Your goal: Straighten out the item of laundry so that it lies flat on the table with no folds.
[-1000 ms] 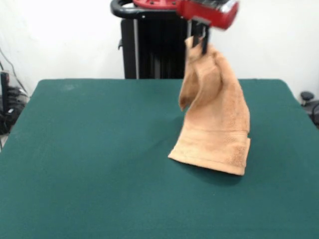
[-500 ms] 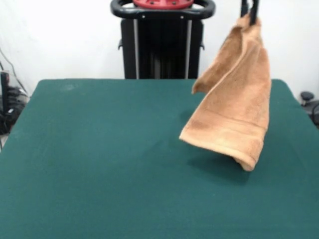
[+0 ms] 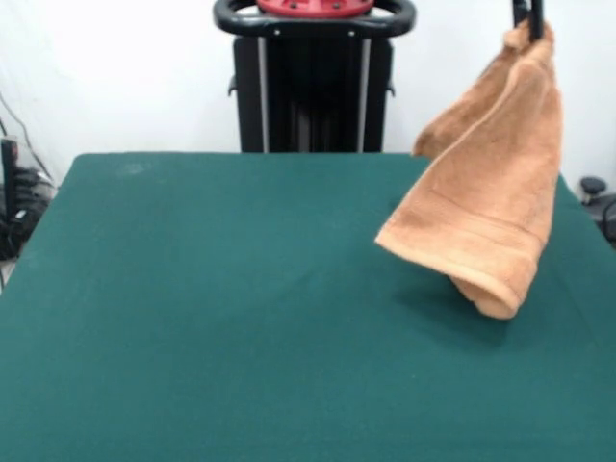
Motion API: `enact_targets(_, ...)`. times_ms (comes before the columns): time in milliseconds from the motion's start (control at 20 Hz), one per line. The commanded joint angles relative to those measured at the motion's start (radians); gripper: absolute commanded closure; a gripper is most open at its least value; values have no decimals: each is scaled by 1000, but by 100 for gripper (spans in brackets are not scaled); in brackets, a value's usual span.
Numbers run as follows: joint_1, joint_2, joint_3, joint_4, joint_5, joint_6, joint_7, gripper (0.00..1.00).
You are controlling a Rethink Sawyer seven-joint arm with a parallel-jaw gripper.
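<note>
The light orange-tan towel hangs in the air over the right side of the dark green table, its lower edge lifted and curled, clear of the cloth. My gripper shows only as black fingertips at the top edge, shut on the towel's top corner. One side of the towel folds back on itself. A woven band runs near the lower edge. No tag shows.
The robot's black pedestal stands behind the table's far edge. Cables and dark gear lie off the table at the left, and a small dark object at the right edge.
The gripper has carried the towel up and to the right; the towel's lower edge has left the table and swings free.
</note>
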Motion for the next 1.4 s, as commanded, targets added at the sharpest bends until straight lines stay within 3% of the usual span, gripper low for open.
enact_targets(50,69,10,149,168,124,-39,288,100)
enact_targets(750,210,-69,121,131,199,61,536,100)
enact_targets(1400,257,-90,188,146,309,27,602,100)
